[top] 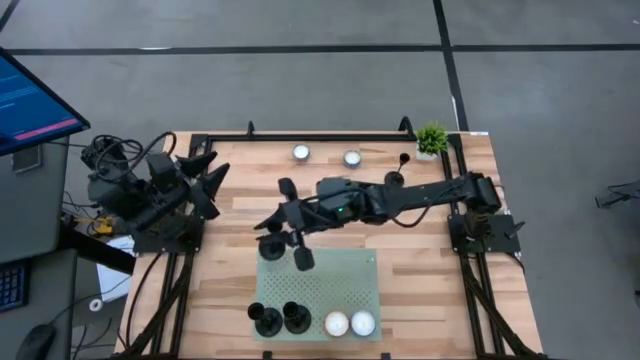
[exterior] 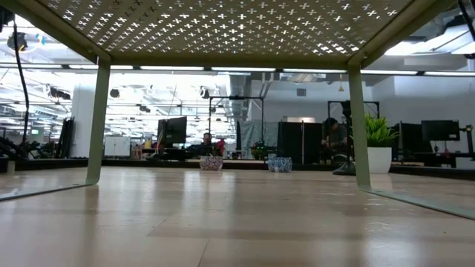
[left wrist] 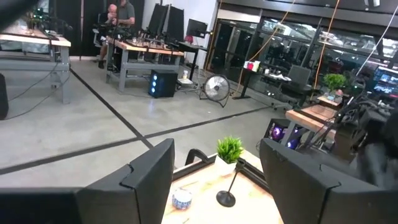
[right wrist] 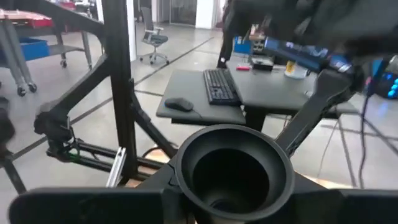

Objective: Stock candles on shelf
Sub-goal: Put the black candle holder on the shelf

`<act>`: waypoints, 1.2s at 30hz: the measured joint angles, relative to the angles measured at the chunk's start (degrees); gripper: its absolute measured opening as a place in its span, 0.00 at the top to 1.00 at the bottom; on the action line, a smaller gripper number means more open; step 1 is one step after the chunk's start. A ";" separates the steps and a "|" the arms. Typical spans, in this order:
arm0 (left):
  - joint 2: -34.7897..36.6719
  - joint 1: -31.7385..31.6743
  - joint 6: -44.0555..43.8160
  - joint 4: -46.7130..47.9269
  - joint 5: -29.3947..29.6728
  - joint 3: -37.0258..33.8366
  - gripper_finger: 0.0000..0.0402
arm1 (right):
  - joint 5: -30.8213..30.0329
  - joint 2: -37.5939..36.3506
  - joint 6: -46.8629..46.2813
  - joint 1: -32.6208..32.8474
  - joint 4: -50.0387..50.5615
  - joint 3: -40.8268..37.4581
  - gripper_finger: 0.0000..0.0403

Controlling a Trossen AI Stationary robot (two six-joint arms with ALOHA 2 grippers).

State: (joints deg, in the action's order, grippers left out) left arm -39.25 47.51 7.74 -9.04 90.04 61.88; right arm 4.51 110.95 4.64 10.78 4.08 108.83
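Wooden plank tabletop sat on a grey concrete floor, an open office behind it. The shelf lay at 6 o'clock on the table. Two candles sat on its near edge, beside two black holders; two more candles sat at 12 o'clock near a small potted plant. Right gripper hovered over the shelf's far edge, fingers clamped on a black cup-shaped holder. Left gripper waited at 9 o'clock, fingers spread wide, holding nothing.
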 joint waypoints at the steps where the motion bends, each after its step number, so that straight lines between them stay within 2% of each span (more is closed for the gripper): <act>1: 0.06 0.00 0.39 0.00 0.00 0.12 0.41 | 0.21 0.51 -0.20 0.24 0.16 0.14 0.80; 18: 0.05 0.00 1.11 -0.02 -0.02 0.21 0.41 | 0.14 3.76 -0.19 4.69 -0.09 0.40 0.81; 36: 0.05 0.00 2.61 -0.02 -0.02 0.21 0.41 | -0.03 3.74 0.36 4.94 -0.20 0.40 0.81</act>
State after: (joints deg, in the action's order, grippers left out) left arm -39.20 47.51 10.35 -9.06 90.02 62.08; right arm 4.48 114.69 5.00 15.73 3.88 109.23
